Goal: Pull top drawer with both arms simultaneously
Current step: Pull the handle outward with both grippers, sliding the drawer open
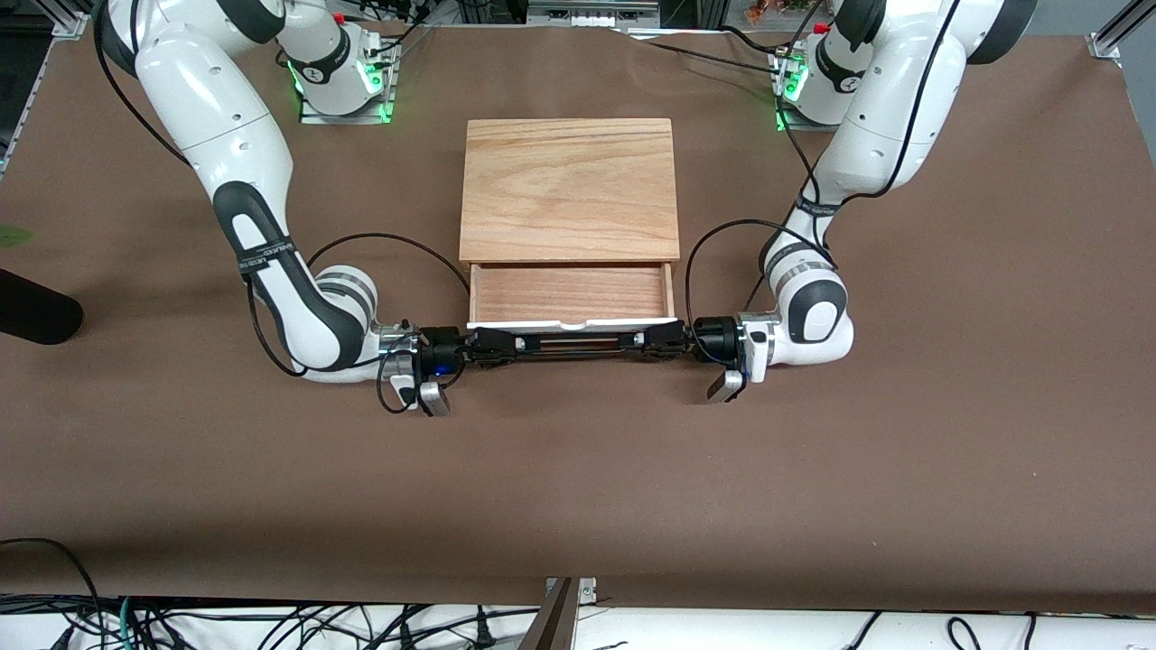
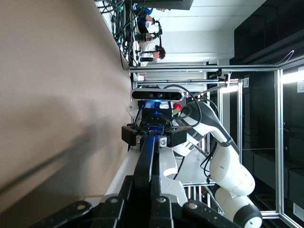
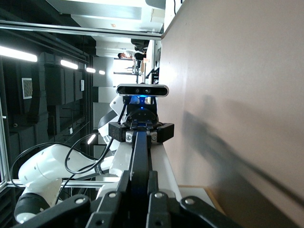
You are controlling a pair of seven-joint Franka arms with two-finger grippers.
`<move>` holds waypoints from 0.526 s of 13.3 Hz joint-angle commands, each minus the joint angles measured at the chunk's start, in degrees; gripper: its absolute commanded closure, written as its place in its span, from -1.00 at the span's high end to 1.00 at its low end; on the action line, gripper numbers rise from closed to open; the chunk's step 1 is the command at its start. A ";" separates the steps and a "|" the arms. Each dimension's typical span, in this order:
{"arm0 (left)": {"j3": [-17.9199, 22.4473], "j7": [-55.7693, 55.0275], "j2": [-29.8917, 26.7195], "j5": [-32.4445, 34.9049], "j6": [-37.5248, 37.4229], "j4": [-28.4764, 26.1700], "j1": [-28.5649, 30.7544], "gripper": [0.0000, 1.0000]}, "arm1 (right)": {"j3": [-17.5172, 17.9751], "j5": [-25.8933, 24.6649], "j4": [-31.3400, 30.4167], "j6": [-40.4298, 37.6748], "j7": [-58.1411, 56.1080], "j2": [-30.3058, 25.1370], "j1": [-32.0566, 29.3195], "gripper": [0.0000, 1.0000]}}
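The top drawer (image 1: 571,293) stands partly out of the light oak cabinet (image 1: 569,185), its bare wood floor showing and its white front panel (image 1: 542,322) facing the front camera. Its thin black wire handle (image 1: 569,345) runs along that panel. My right gripper (image 1: 492,347) is shut on the handle's end toward the right arm, and my left gripper (image 1: 648,341) is shut on the end toward the left arm. In the left wrist view the handle (image 2: 146,156) runs from my left gripper (image 2: 151,190) to the right gripper (image 2: 153,135). The right wrist view shows my right gripper (image 3: 138,187) clamped on the handle (image 3: 140,152).
The brown table cover (image 1: 578,469) stretches wide in front of the drawer. A dark object (image 1: 36,311) pokes in at the right arm's end of the table. Cables and a metal post (image 1: 560,614) line the table edge nearest the front camera.
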 commanded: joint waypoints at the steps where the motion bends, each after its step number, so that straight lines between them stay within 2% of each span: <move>1: 2.37 -0.85 4.19 -5.71 4.07 2.83 0.13 -1.00 | 0.21 5.05 6.52 -0.33 3.32 0.15 -2.27 -0.86; 2: 2.46 -1.11 4.19 -5.62 4.07 3.18 0.22 -1.00 | 0.21 5.05 6.52 -0.76 3.24 0.15 -2.27 -0.84; 3: 2.72 -1.29 4.27 -5.62 4.07 3.53 0.30 -1.00 | 0.21 5.05 6.43 -1.03 3.32 -0.02 -2.36 -0.38; 4: 2.98 -1.90 4.54 -5.62 4.07 3.71 0.30 -1.00 | 0.21 5.14 6.35 -1.12 3.32 -0.11 -2.27 0.71; 5: 3.16 -2.52 4.80 -5.70 4.07 3.89 0.39 -1.00 | 0.21 5.14 6.34 -1.12 3.32 -0.20 -2.36 1.00; 7: 4.04 -4.10 4.89 -5.71 4.07 3.98 0.39 -1.00 | 0.21 5.05 6.34 -1.12 3.32 -0.38 -2.36 1.00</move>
